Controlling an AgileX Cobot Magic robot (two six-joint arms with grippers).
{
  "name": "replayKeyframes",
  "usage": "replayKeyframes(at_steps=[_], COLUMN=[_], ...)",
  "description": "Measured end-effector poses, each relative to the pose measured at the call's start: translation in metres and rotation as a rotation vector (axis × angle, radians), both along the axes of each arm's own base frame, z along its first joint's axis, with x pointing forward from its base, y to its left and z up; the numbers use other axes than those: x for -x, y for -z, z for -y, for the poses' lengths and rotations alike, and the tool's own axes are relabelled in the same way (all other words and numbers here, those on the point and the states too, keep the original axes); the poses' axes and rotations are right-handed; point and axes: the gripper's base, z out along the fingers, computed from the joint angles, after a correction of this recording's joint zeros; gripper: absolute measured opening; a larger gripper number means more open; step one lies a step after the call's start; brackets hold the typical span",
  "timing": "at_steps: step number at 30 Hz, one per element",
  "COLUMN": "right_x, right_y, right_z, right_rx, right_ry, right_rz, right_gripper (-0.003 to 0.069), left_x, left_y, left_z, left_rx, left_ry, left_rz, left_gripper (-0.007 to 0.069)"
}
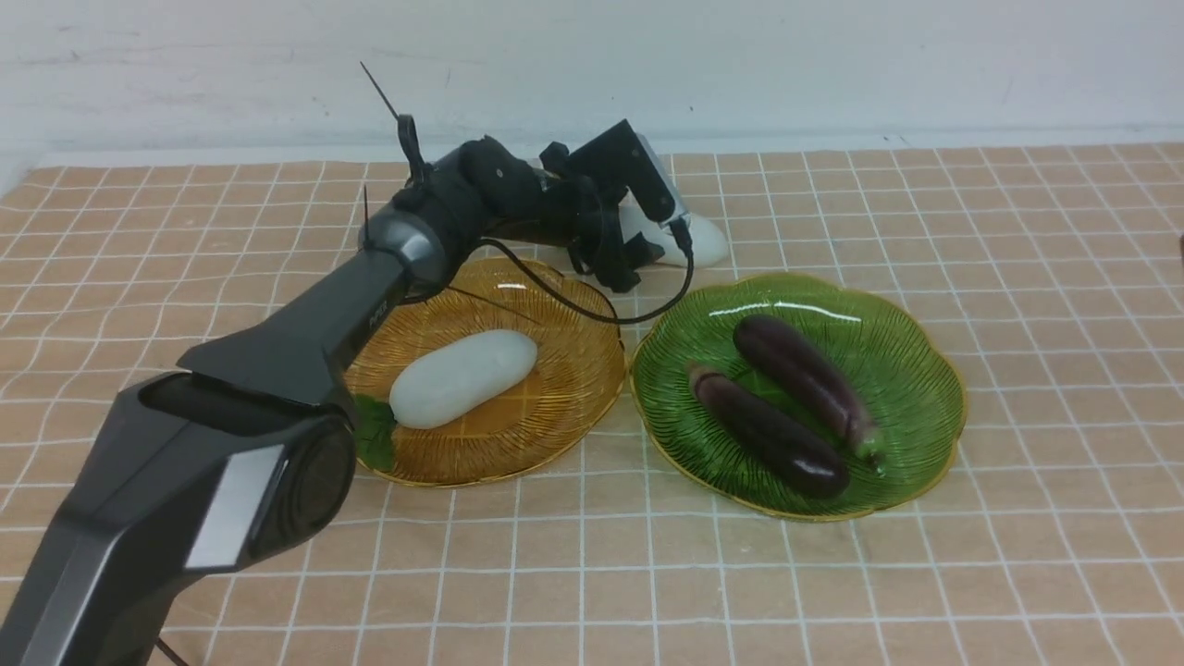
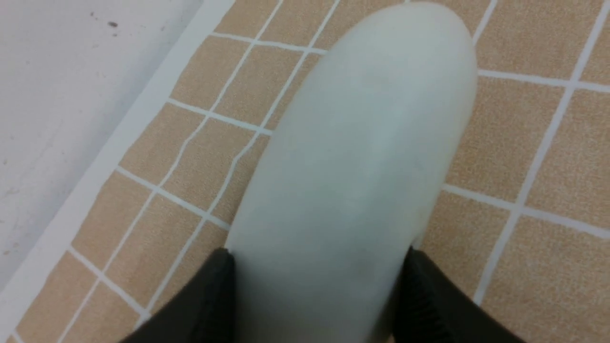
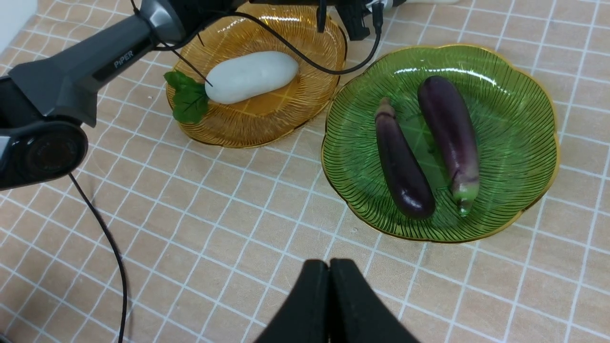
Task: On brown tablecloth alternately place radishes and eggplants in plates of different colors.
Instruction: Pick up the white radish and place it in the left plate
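Far back behind the amber plate (image 1: 573, 407), the left gripper (image 1: 624, 264) is clamped on a radish (image 1: 703, 242) lying on the brown tablecloth (image 1: 832, 573). Meanwhile the other radish (image 1: 462, 377) sits in that plate, both eggplants (image 1: 768, 430) in the green plate (image 1: 916, 370) to the right, and the right gripper (image 3: 329, 305) is pinched together, empty.

A tan-brown cloth (image 1: 832, 573) with a thin white grid, slightly wrinkled, covers the table as far as the white wall (image 1: 832, 65). Two plates rest on it side by side near the middle, just apart: an amber plate (image 1: 592, 398) on the left and a green plate (image 1: 920, 370) on the right. Just beyond them a white radish (image 1: 708, 245) lies on the cloth, partly hidden.
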Motion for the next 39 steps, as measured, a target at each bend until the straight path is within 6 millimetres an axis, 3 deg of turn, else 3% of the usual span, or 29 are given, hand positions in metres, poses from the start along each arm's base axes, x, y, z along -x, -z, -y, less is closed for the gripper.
replayKeyframes(at_steps=[7,16,20,25,30,35,39], right_x=[0.000,0.000,0.000,0.000,0.001,0.002,0.004], right_y=[0.000,0.000,0.000,0.000,-0.001,-0.001,-0.002], right_z=[0.000,0.000,0.000,-0.001,-0.002,-0.005,-0.007], right_rx=[0.001,0.011,0.015,0.024,0.011,-0.012,-0.028], right_ry=[-0.001,-0.012,-0.016,-0.039,-0.055,-0.077,-0.096], right_rz=[0.001,0.008,0.011,0.021,0.019,0.015,0.013], right_gripper=[-0.0015,-0.0015,-0.0015,-0.0015,-0.0015,-0.0015,-0.0015], left_x=[0.004,0.015,0.022,0.038,0.052,0.064,0.064], left_y=[-0.012,-0.055,-0.086,-0.143,-0.171,-0.178,-0.172], left_z=[0.003,-0.004,-0.017,-0.057,-0.083,-0.098,-0.105], left_rx=[0.016,-0.001,0.034,0.092,0.126,0.110,0.101], left_ry=[0.016,0.043,-0.006,-0.171,-0.268,-0.311,-0.373], left_rz=[-0.035,-0.089,-0.181,-0.334,-0.447,-0.566,-0.612], left_gripper=[0.0335,0.0308,0.0303,0.0302,0.0302,0.0302,0.0302])
